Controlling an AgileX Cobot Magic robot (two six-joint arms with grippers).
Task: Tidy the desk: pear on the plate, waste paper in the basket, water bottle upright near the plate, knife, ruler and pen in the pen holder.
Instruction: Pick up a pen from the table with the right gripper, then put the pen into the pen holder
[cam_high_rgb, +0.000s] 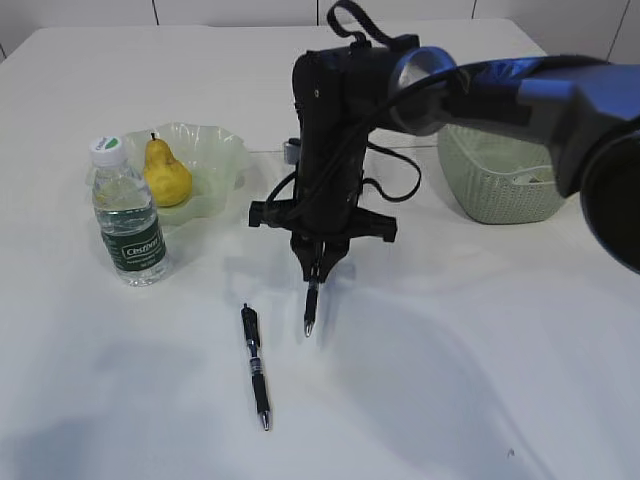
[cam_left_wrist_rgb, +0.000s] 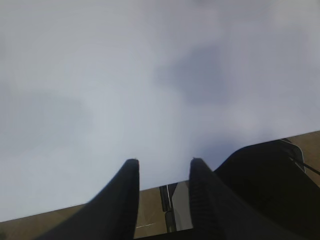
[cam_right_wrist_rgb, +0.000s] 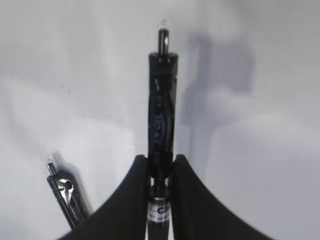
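Near the desk's (cam_high_rgb: 420, 400) front middle, the right gripper (cam_high_rgb: 316, 268) is clenched on a pen (cam_high_rgb: 311, 310) hanging tip-down, a second pen (cam_high_rgb: 255, 366) lying just beside; next probably carrying it to the unseen pen holder.

the water bottle (cam_high_rgb: 128, 213) label's white brand print reads C'estbon.

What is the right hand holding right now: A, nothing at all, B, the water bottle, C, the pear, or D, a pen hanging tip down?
D: the right hand is clamped on a pen that hangs tip down above the desk, while a second pen lies flat beside it.
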